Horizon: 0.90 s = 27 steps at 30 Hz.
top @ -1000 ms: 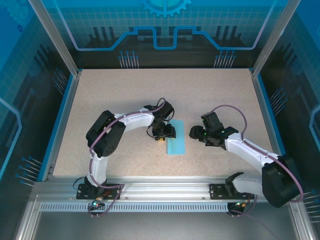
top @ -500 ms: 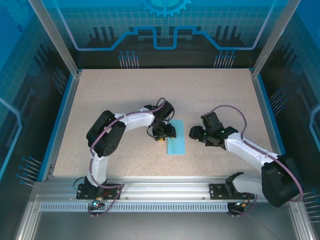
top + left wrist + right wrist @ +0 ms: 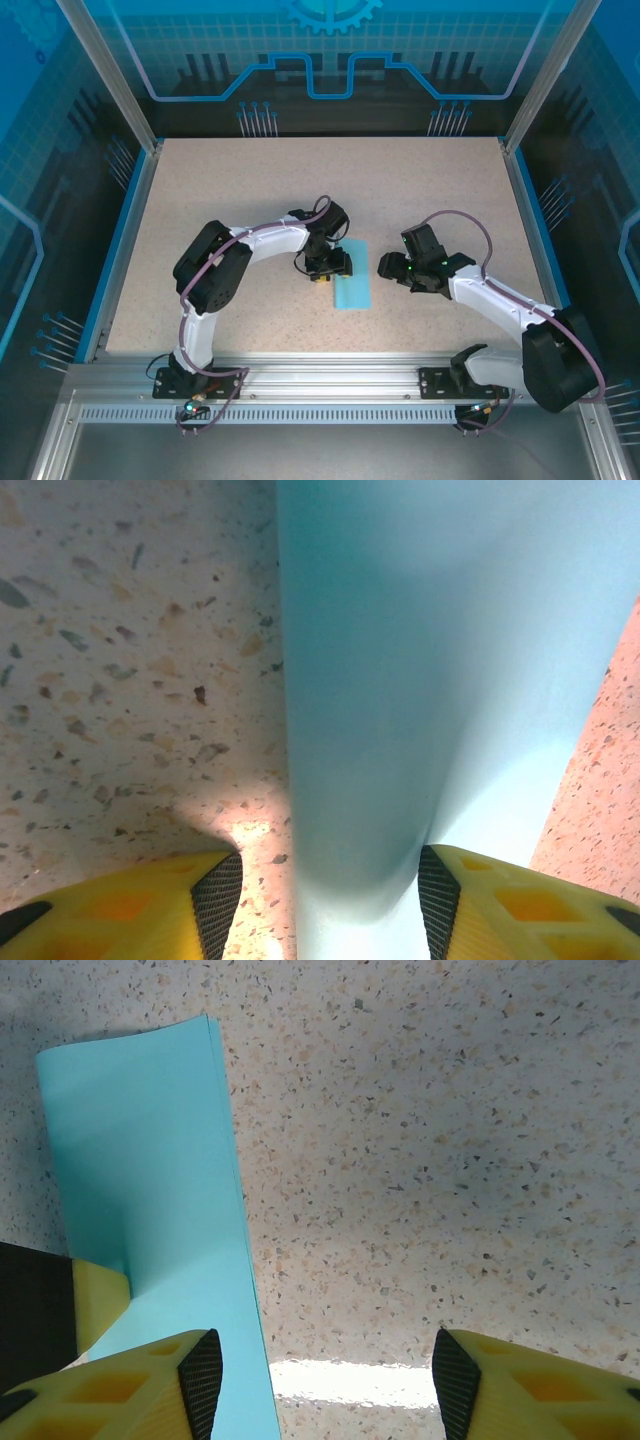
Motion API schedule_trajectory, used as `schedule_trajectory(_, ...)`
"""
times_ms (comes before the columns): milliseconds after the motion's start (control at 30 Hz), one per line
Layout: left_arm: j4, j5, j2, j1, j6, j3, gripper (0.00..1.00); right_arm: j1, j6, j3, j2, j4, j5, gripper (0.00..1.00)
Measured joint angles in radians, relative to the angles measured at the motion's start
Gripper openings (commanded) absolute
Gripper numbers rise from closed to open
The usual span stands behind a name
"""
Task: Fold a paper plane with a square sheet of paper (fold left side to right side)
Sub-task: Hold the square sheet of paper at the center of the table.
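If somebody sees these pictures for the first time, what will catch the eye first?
The light-blue sheet of paper, folded to a narrow strip, lies in the middle of the speckled table. The left gripper stands open at the strip's left edge, the paper running between its yellow fingers. The right gripper hangs open just to the right, with bare table between its fingers.

My right end effector [image 3: 388, 268] now sits just as near the square sheet of paper [image 3: 355, 292] as a second ago, and my right elbow [image 3: 553, 368] holds still too.
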Motion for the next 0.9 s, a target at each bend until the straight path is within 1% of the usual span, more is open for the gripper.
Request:
schedule_trajectory(200, -0.002, 0.001, 0.0, 0.0, 0.019, 0.0, 0.55, 0.0, 0.0, 0.0, 0.005, 0.0, 0.0, 0.61)
schedule_trajectory(900, -0.003, 0.001, 0.001, 0.0, 0.019, 0.001, 0.56, 0.0, 0.0, 0.0, 0.011, 0.001, -0.004, 0.61)
